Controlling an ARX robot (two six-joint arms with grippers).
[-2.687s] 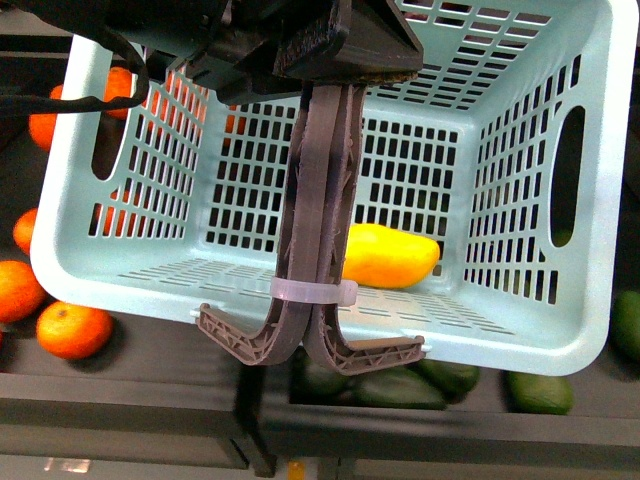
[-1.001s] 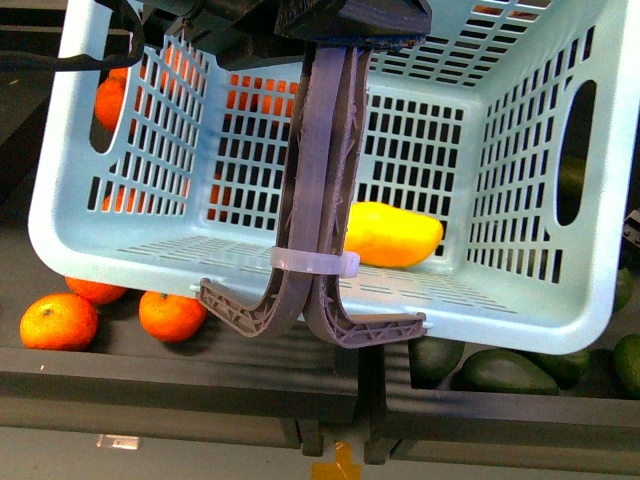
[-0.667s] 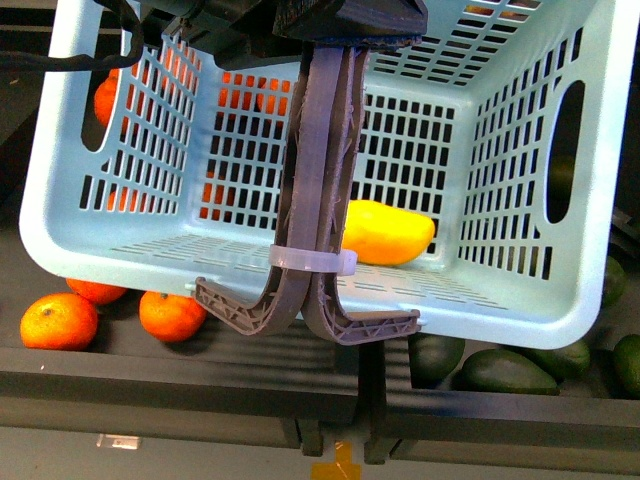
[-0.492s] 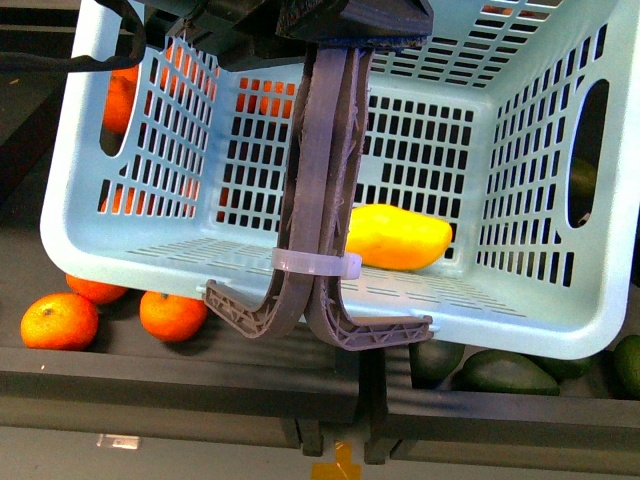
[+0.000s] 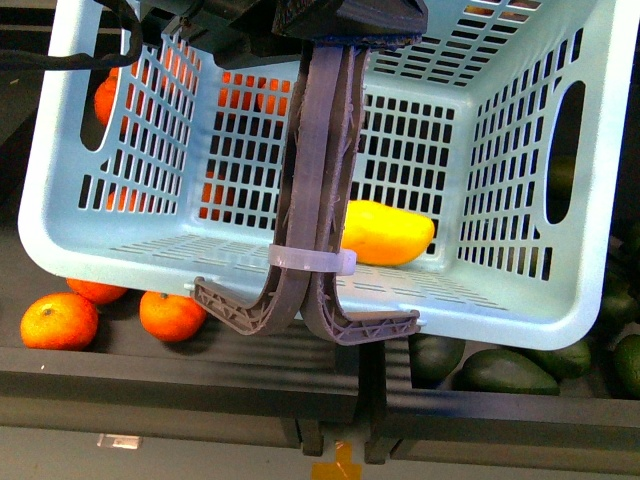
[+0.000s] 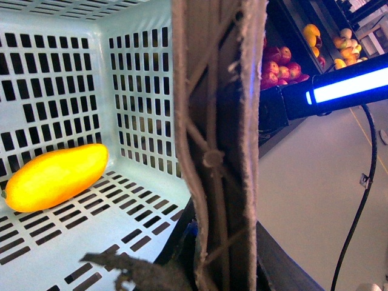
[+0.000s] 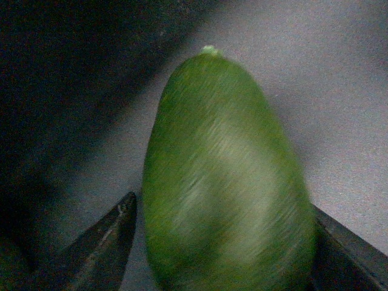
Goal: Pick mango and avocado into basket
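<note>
Left jaws are judged clamped on the handles (image 5: 318, 160), since the basket (image 5: 520, 325) hangs tilted from them above the counter (image 5: 180, 375). The jaw tips themselves are hidden. The mango (image 5: 385, 232) lies loose on the basket floor, at 4 o'clock of the handles. Right jaws stand apart, one either side of the avocado (image 7: 224, 176). A sliver of gap shows on one side, so they are judged not yet closed on it. That view is smeared, so the contact cannot be confirmed. The arm is not visible in the front view.

- **Slip:** the avocado is smooth and egg-shaped. Jaws closing on its taper could squeeze it out, sending it among the other avocados (image 5: 505, 372) at 5 o'clock.
- **Collision:** the basket's low rim overhangs that same corner, so a rising right arm could strike it.
- **Sway:** the basket hangs only by its handles. A knock would swing it, and the mango could roll across the tilted floor.
- **Drop:** a hard release could bruise both fruits.
</note>
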